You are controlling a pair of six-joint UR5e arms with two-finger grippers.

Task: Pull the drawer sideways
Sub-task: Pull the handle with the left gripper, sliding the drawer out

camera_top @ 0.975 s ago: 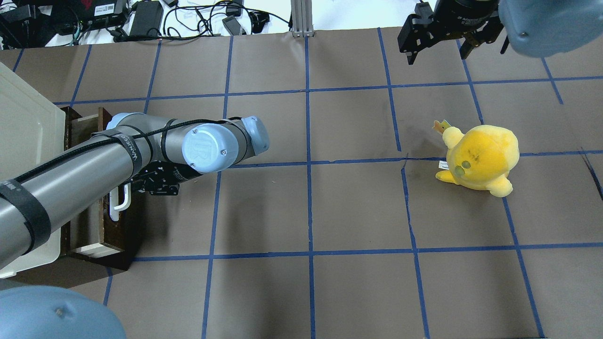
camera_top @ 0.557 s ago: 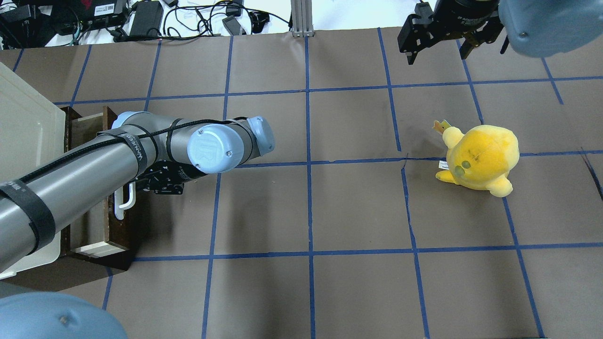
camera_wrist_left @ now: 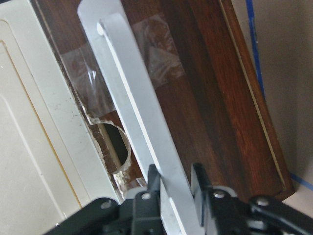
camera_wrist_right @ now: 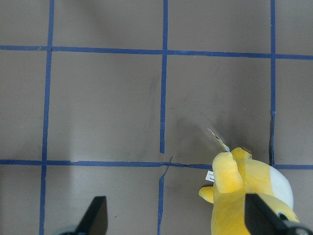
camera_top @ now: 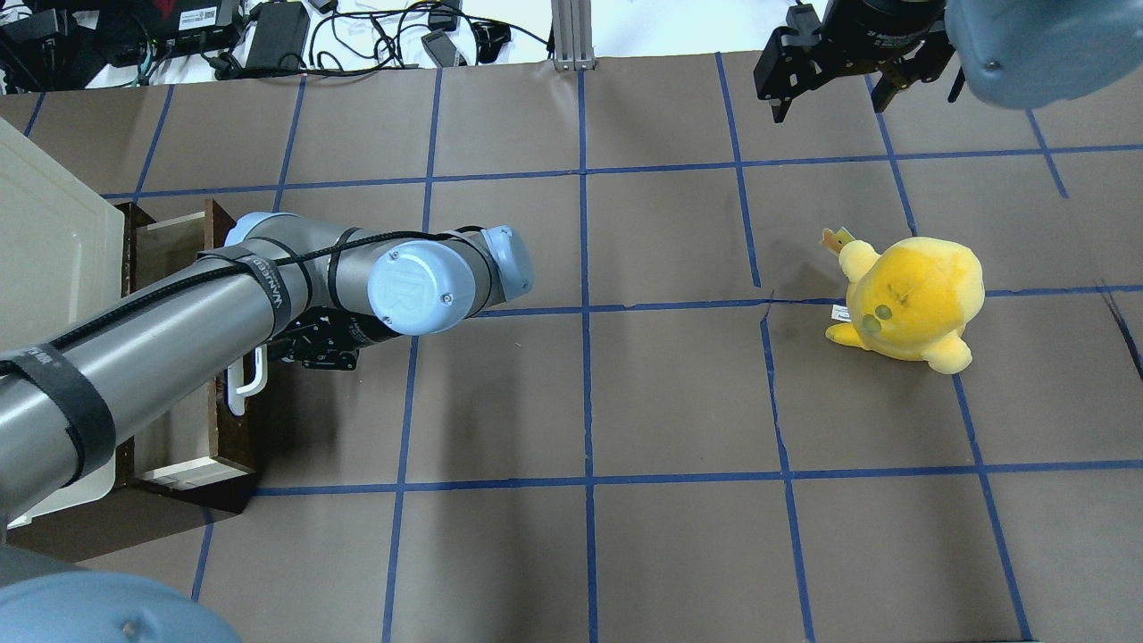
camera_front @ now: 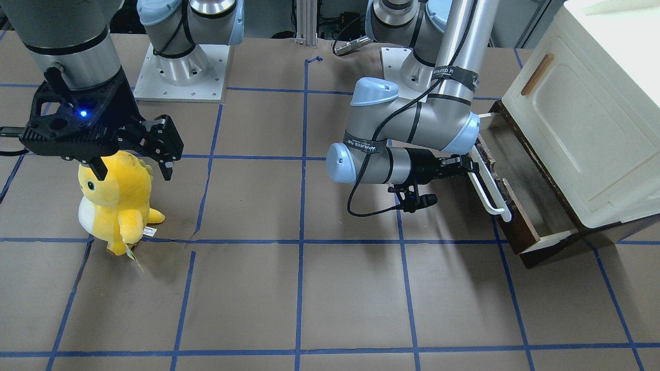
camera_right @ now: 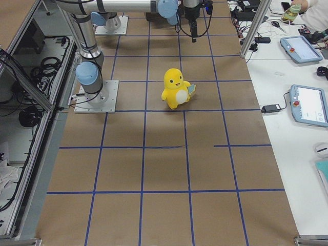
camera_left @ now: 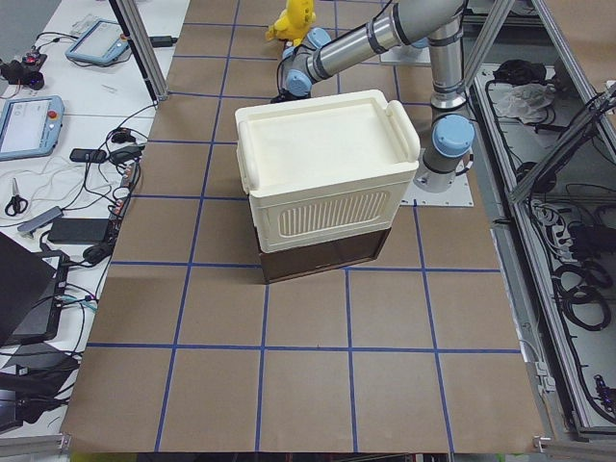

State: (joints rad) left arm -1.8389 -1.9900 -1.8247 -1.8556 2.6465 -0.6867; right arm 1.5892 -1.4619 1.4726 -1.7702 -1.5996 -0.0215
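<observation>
A yellow plush toy point(camera_top: 906, 299) stands upright on the brown, blue-gridded surface point(camera_top: 670, 402). A cream plastic cabinet point(camera_front: 582, 113) sits well apart.

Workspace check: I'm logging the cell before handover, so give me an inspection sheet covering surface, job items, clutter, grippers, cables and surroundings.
Surface: brown table with a blue tape grid; a small split in the covering beside the plush toy.
Job's things: drawer partly out from under the cream cabinet, pale interior showing.
Clutter: yellow plush toy, upright, far from the drawer.
Grippers: left gripper shut on the white bar handle; right gripper open, empty, raised near the plush toy.
Cables: black cable strapped along the left arm; adapters and leads beyond the table's far edge.
Surroundings: control tablets on a side bench.
</observation>
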